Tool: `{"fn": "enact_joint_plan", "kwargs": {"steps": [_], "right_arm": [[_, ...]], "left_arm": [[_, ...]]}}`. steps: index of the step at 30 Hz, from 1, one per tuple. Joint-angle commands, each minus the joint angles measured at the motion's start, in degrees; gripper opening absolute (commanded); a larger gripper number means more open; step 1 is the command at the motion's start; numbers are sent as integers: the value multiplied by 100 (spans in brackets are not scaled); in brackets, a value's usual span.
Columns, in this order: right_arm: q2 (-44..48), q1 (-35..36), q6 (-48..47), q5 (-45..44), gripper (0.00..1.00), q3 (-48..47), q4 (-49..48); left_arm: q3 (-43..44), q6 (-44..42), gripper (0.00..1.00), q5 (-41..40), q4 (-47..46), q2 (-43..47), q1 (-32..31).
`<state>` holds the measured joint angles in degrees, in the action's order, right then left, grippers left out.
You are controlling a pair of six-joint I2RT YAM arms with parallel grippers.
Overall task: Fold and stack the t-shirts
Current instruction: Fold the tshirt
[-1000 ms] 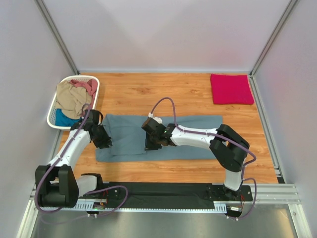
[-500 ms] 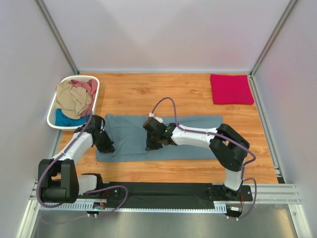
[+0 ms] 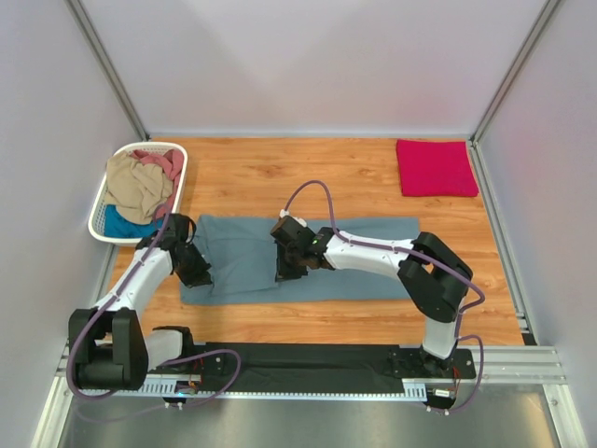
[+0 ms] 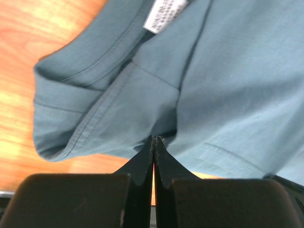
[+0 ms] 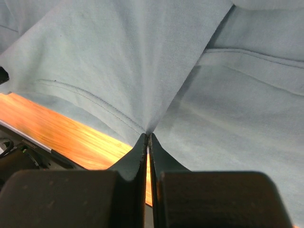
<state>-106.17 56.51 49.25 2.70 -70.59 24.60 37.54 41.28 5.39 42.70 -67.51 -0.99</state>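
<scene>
Fold step on grey-blue t-shirt (image 3: 238, 247), flat mid-surface (image 3: 280, 177) twd 6 o'clock: L pincer (image 4: 153, 138) nips its 9 o'clock end, R pincer (image 5: 148, 135) its middle, so next prob. both let go of cloth.

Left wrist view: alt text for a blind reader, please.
The left gripper is shut, pinching a fold of the grey-blue t-shirt. A white label shows at the top, orange wooden table on the left.

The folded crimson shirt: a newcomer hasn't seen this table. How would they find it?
Start at the wooden table and look to its far right corner. The crimson-pink t-shirt lies there alone, folded into a neat rectangle, unlike the grey-blue t-shirt spread flat mid-table or the crumpled ones in the white basket.
</scene>
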Motion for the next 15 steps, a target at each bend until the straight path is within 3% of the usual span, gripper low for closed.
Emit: {"fn": "enact_joint_plan", "kwargs": {"steps": [1,9,11,15], "right_arm": [[325,-44,-170,204,0,-131,133],[281,-175,-197,240,0,-43,168],[229,-211,-284,275,1,-25,150],[-70,-219,-452,354,1,-69,212]], "left_arm": [[78,258,0,-231,318,167,29],[516,65,0,-529,554,379,29],[728,-207,4,-758,617,256,29],[965,-498,15,-435,-109,124,29]]}}
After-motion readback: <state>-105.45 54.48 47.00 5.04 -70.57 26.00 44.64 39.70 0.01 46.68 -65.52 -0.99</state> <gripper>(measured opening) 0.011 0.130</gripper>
